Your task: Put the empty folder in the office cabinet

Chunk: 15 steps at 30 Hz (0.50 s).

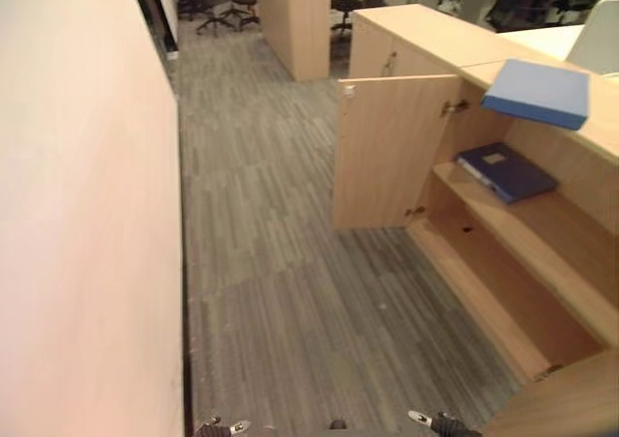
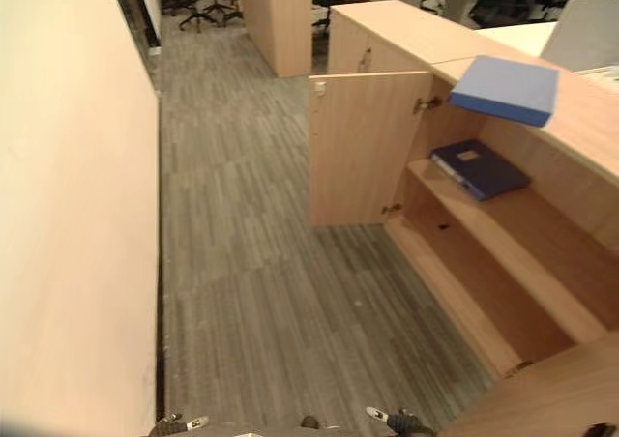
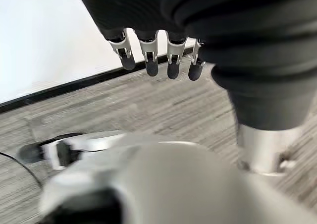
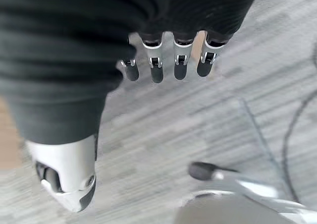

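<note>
A light blue folder (image 1: 538, 92) lies flat on top of the wooden office cabinet (image 1: 426, 26), its near edge jutting over the open compartment. Inside, a dark blue folder (image 1: 505, 171) with a pale label rests on the upper shelf. The bottom shelf (image 1: 503, 282) is bare. The cabinet door (image 1: 387, 152) stands swung open toward the aisle. My left hand (image 3: 150, 55) hangs above the carpet with straight fingers and holds nothing. My right hand (image 4: 168, 60) hangs the same way, fingers straight, with nothing in it. Both hands are far from the folders.
A pale wall (image 1: 87, 215) runs along the left of the grey carpeted aisle (image 1: 271, 292). A second wooden cabinet (image 1: 295, 21) and office chairs (image 1: 218, 2) stand at the far end. A pale computer screen (image 1: 600, 36) shows behind the cabinet top.
</note>
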Available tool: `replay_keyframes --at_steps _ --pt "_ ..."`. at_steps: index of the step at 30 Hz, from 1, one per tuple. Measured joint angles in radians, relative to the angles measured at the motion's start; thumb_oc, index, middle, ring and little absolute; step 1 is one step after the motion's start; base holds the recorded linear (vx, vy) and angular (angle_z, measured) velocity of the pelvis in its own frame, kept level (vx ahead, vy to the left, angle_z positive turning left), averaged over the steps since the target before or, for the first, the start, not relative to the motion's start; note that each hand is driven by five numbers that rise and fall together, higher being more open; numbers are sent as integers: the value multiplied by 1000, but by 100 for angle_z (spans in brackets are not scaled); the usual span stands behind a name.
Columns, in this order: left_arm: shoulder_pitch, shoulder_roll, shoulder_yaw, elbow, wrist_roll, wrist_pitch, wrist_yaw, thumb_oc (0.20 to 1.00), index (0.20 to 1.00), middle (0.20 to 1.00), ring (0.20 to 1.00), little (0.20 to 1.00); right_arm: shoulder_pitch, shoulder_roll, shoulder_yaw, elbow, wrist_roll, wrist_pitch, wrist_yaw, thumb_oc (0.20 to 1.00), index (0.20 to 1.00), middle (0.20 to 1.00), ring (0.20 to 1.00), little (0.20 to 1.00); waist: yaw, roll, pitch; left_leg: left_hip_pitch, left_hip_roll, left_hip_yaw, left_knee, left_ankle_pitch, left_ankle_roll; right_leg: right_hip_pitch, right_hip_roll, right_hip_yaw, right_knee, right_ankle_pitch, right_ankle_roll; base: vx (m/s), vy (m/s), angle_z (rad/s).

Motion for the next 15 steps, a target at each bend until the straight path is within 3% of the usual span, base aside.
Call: replay_keyframes --at_steps 4,6,7,9,12,13,15 --pt "-7 10 1 -17 -2 -1 2 1000 1000 1000 1000 1000 -6 -2 6 -1 0 1 -1 1000 1000 1000 1000 1000 3 -13 12 -39 -2 27 -251 7 -2 47 4 44 -44 -16 6 208 21 -31" --pt "-7 7 -1 -24 -3 -1 1 1000 1000 1000 1000 1000 -5 -3 6 5 -1 4 -2 1000 1000 1000 1000 1000 8 -9 13 -32 -20 20 -509 28 -14 58 3 66 -69 -16 10 205 67 -20" --pt "-11 -2 0 -28 -6 -1 2 1000 1000 1000 1000 1000 -16 -9 6 5 -1 3 -1 1000 1000 1000 1000 1000 17 10 27 -29 -23 0 -675 91 -5 70 10 75 -69 -14 19 188 50 -28" --pt "-8 -15 0 -27 -8 0 2 1000 1000 1000 1000 1000 -18 -11 6 8 -1 4 -2 1000 1000 1000 1000 1000 18 28 29 -46 -27 -38 -821 165 -12 90 22 93 -70 -33 31 316 87 -26" --pt "-11 -26 1 -26 -27 -1 2 1000 1000 1000 1000 1000 -23 -13 4 10 -1 4 -3 1000 1000 1000 1000 1000 27 51 40 -60 -37 -74 -890 219 -14 126 21 130 -70 -66 45 392 151 -32" --pt "-10 -32 1 -27 -33 -1 2 1000 1000 1000 1000 1000 -24 -13 4 20 -1 4 -2 1000 1000 1000 1000 1000 37 57 41 -64 -40 -83 -890 222 -13 139 18 143 -69 -65 40 240 121 -42" --pt "-9 -33 1 -26 -39 -2 0 1000 1000 1000 1000 1000 -21 -12 1 42 -1 4 -2 1000 1000 1000 1000 1000 39 62 42 -60 -48 -93 -880 222 -10 163 7 171 -69 -88 63 295 158 -39"
